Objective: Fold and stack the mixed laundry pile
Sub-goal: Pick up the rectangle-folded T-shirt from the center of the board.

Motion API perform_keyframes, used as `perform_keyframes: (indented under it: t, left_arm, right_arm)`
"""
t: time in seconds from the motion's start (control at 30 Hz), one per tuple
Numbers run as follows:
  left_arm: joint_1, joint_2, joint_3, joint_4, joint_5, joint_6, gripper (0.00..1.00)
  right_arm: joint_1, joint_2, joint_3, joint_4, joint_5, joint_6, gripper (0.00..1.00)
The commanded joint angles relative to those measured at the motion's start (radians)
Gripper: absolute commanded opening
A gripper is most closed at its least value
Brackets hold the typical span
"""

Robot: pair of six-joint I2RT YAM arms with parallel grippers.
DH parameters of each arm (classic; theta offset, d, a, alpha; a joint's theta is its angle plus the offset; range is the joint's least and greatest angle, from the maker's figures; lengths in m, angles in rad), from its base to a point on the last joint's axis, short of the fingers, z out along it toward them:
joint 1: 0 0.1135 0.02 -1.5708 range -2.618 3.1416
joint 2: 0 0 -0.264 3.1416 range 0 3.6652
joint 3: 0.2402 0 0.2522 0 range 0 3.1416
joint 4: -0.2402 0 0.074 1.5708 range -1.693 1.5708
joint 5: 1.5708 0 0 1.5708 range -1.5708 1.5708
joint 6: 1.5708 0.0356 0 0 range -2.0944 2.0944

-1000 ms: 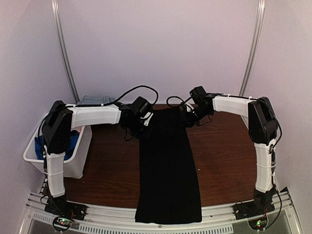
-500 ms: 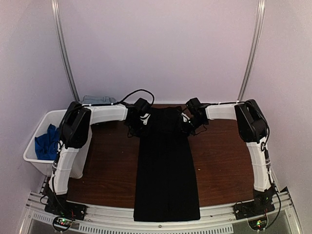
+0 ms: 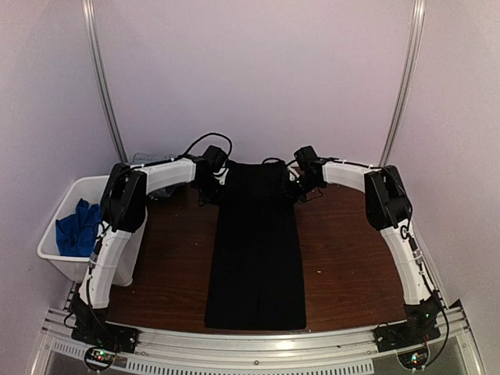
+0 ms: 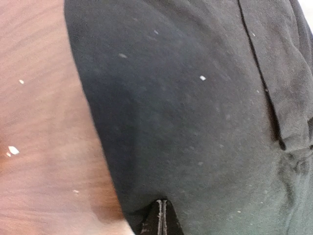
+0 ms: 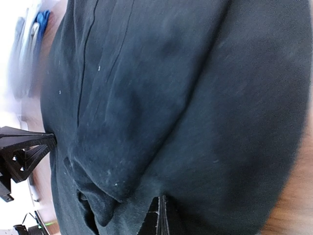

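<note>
Currently black cloth [image 3: 256,250] flat, long axis near-to-far; left end effector [image 3: 212,173], right end effector [image 3: 301,178] pinch far corners.

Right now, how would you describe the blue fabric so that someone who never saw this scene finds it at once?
Look at the brown table; a white plastic bin stands at its left side. The bright blue fabric lies crumpled inside that bin. It is the only vivid colour here, while the black cloth lies stretched flat along the table.
</note>
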State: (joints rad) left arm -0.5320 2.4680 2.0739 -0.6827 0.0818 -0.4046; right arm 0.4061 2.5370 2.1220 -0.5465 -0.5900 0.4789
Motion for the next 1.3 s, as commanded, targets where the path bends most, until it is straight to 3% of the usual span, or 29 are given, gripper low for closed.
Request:
perform_keyframes:
  t: [0.0, 0.07, 0.2, 0.37, 0.43, 0.47, 0.5, 0.53, 0.57, 0.6, 0.63, 0.67, 0.8, 0.9, 1.0, 1.13, 1.27]
  left_arm:
    - [0.004, -0.056, 0.041, 0.056, 0.022, 0.078, 0.00]
    - [0.004, -0.101, 0.079, 0.035, 0.008, 0.106, 0.02]
    - [0.003, -0.239, 0.075, 0.000, -0.055, 0.175, 0.15]
    - [0.000, -0.528, -0.158, 0.059, -0.163, 0.254, 0.33]
    - [-0.002, -0.657, -0.260, 0.092, -0.203, 0.270, 0.38]
    - [-0.002, -0.720, -0.310, 0.114, -0.218, 0.270, 0.46]
    - [-0.002, -0.789, -0.367, 0.141, -0.221, 0.269, 0.55]
    - [-0.001, -0.854, -0.420, 0.172, -0.222, 0.264, 0.69]
    - [-0.001, -0.914, -0.482, 0.213, -0.222, 0.252, 0.91]
    - [0.000, -0.973, -0.547, 0.238, -0.243, 0.219, 0.97]
    - [0.001, -1.024, -0.610, 0.259, -0.271, 0.173, 0.97]
    - [0.005, -1.073, -0.662, 0.266, -0.268, 0.163, 0.98]
    - [0.003, -1.158, -0.747, 0.118, -0.054, 0.130, 0.98]
    - [-0.067, -1.248, -0.923, 0.085, 0.053, 0.066, 0.98]
    - [-0.148, -1.373, -1.115, 0.079, 0.113, -0.046, 0.97]
    - [-0.278, -1.464, -1.268, 0.052, 0.122, -0.251, 0.86]
    - [-0.414, -1.485, -1.377, 0.075, 0.090, -0.420, 0.69]
  right_arm:
    - [-0.025, -0.012, 0.144, -0.116, -0.002, -0.023, 0.03]
    - [-0.027, -0.054, 0.187, -0.166, 0.020, -0.054, 0.04]
    - [-0.027, -0.225, 0.151, -0.222, 0.112, -0.124, 0.06]
    - [-0.024, -0.549, -0.067, -0.159, 0.316, -0.237, 0.07]
    - [-0.022, -0.684, -0.158, -0.121, 0.391, -0.284, 0.10]
    - [-0.021, -0.752, -0.224, -0.096, 0.420, -0.310, 0.14]
    - [-0.021, -0.821, -0.289, -0.062, 0.436, -0.320, 0.19]
    - [-0.024, -0.891, -0.362, 0.004, 0.446, -0.311, 0.34]
    - [-0.032, -0.957, -0.442, 0.057, 0.465, -0.279, 0.61]
    - [-0.045, -1.027, -0.530, 0.100, 0.498, -0.241, 0.80]
    - [-0.057, -1.088, -0.601, 0.128, 0.507, -0.215, 0.93]
    - [-0.079, -1.141, -0.669, 0.148, 0.461, -0.203, 0.99]
    - [-0.113, -1.217, -0.778, 0.031, 0.206, -0.119, 1.00]
    - [-0.088, -1.235, -0.877, -0.054, 0.022, -0.059, 0.93]
    - [-0.043, -1.319, -1.044, -0.019, -0.097, 0.043, 0.86]
    - [0.017, -1.381, -1.199, -0.094, -0.163, 0.104, 0.78]
    - [0.116, -1.385, -1.344, -0.127, -0.168, 0.150, 0.68]
